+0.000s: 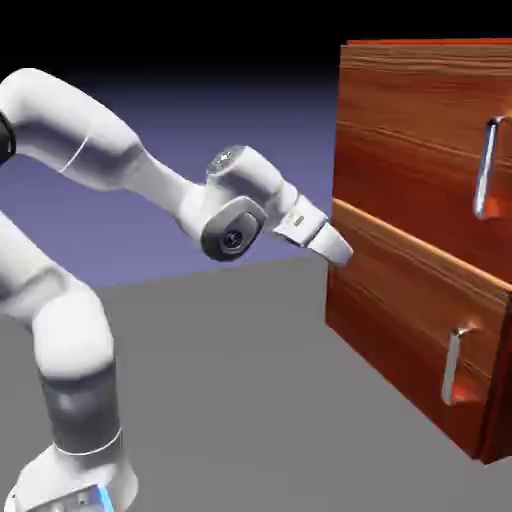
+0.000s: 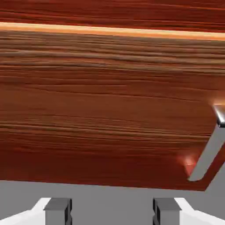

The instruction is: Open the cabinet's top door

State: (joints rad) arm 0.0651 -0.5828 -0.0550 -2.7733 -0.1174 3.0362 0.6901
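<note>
The reddish-brown wood-grain cabinet [image 1: 420, 240] stands at the exterior view's right. Its top door [image 1: 405, 130] carries a vertical silver handle [image 1: 488, 166] near the far edge. My gripper [image 1: 337, 250] hovers just off the cabinet's near edge, level with the seam between the two panels and well short of that handle. In the hand view the two grey fingertips [image 2: 57, 209] stand apart with nothing between them, so the gripper [image 2: 112, 210] is open. That view is filled mostly by the lower panel [image 2: 105, 110], with only a strip of the top door [image 2: 110, 12] above the bright seam.
The lower panel [image 1: 400, 320] has its own silver handle [image 1: 455, 366], which also shows in the hand view as a slanted silver handle [image 2: 207, 151] at the right. Grey floor lies below the arm and in front of the cabinet.
</note>
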